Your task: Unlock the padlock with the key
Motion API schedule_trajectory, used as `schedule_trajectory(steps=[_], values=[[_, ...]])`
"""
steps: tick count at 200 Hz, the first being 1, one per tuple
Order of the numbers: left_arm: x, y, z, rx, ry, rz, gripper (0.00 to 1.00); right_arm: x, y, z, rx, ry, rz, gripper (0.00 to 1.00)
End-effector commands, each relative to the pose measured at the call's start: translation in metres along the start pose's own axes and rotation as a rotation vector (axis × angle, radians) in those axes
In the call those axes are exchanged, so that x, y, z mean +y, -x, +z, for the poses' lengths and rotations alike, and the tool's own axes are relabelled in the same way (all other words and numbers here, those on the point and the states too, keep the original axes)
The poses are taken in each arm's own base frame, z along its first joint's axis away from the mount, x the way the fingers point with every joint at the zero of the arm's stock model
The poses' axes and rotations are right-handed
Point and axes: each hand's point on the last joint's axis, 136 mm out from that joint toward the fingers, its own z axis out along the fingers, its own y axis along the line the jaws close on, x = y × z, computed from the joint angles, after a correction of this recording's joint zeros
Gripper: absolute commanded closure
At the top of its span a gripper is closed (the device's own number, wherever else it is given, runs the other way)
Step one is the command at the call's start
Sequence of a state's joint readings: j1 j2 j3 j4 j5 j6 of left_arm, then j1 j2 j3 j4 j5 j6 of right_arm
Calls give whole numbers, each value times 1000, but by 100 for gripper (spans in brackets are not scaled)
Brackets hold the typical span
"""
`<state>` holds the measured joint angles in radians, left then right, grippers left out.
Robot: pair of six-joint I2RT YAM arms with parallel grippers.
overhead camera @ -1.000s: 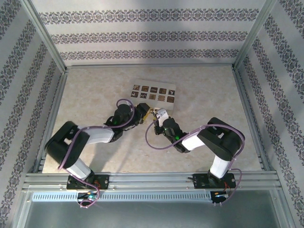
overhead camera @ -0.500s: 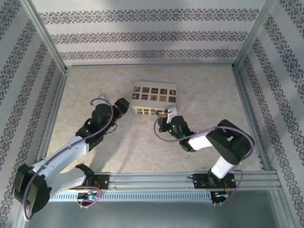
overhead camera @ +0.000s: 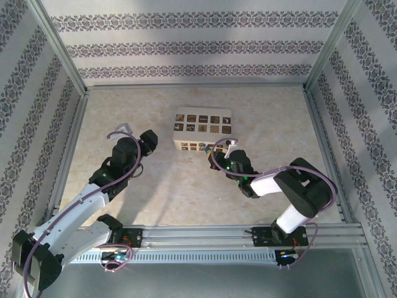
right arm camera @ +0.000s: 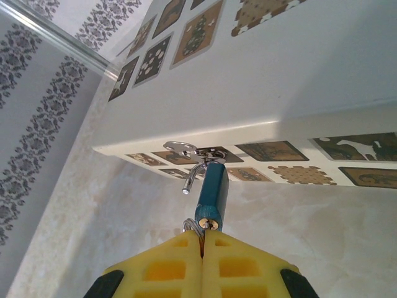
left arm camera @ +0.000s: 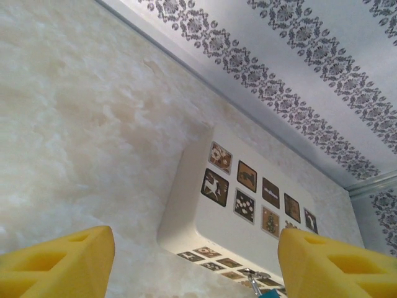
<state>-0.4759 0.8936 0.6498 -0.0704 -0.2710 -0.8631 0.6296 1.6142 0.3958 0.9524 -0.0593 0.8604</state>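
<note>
The blue padlock sits at the centre of the right wrist view, against the front face of a white box decorated with small brown picture tiles. Its silver shackle curves out to the left with one end free, just below a metal ring on the box front. Directly beneath the lock's brass keyway, at the bottom centre of that frame, the right gripper has its yellow pads pressed tight together on a sliver of silver metal that looks to be the key. From overhead, this gripper meets the box at its lower right corner, near the middle of the marbled table. The left gripper hovers left of the box and clear of it. In its own wrist view its yellow fingers stand wide apart at the two bottom corners, the left gripper holding nothing, with the box lying between them farther off.
</note>
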Motion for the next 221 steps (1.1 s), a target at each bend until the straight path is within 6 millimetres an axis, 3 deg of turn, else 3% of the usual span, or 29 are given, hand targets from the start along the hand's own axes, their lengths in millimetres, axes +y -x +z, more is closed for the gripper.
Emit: schedule_trajectory(steps=[1,66,98,129,155,221], values=[[2,18,-8,-47,28,33,30,-5,-1,-1,-1,11,97,100],[7,26,-15,-85,43,46,30,-28,-5,4,19,-12,255,100],[9,25,-14,-81,48,49,30,-31,-7,10,40,3,277,100],[11,24,-13,-75,54,61,28,-31,-6,12,40,6,270,91],[14,24,-11,-62,69,72,21,-32,-6,9,44,-12,242,75],[15,17,15,83,9,-6,16,-30,10,-13,5,-75,122,54]])
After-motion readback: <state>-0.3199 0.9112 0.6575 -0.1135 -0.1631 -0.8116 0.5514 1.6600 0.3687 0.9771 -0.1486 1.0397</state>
